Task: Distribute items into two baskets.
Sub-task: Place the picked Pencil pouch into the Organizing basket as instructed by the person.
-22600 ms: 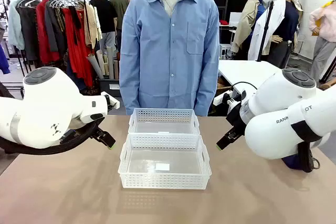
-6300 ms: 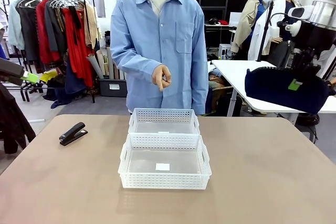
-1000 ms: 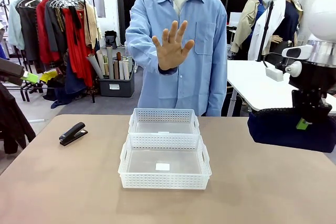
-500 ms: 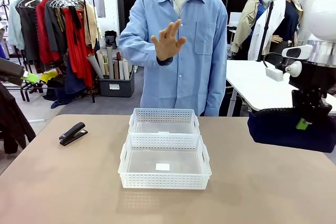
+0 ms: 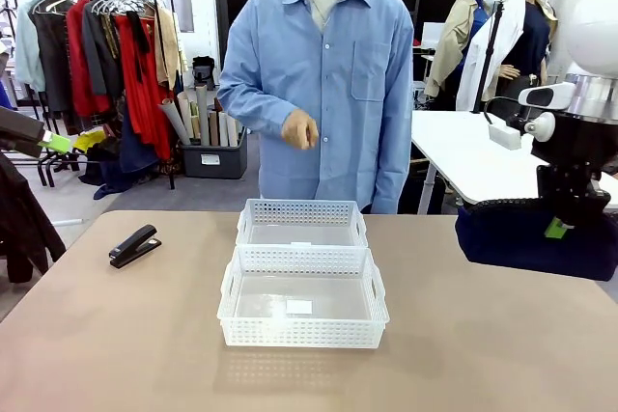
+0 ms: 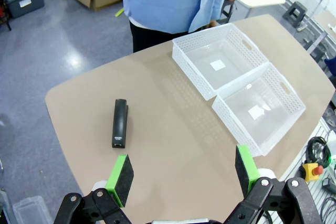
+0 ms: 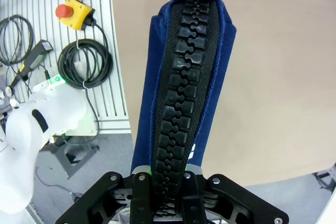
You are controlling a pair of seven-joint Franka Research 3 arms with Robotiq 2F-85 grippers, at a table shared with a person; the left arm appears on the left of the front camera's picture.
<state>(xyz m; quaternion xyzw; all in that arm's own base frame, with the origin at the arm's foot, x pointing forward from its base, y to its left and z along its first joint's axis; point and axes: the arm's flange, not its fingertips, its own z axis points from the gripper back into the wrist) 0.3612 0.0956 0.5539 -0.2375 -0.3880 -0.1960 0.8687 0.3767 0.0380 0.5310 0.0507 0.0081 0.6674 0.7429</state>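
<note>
Our right jaws clamp the navy pouch (image 5: 536, 238) at the surface's (image 5: 463, 354) right edge; our left jaws gape wide. The stapler (image 5: 133, 245) lies near the left edge, well apart from the near basket (image 5: 302, 332) and far basket (image 5: 302, 212) mid-surface.

The near basket (image 5: 302, 333) and far basket (image 5: 301, 211) are perforated plastic, faintly glossy, on a smooth matt worktop (image 5: 116, 335). At three o'clock the pouch (image 5: 526, 238) is soft navy cloth with a coarse black zip; at nine o'clock the stapler (image 5: 133, 245) is smooth black.
</note>
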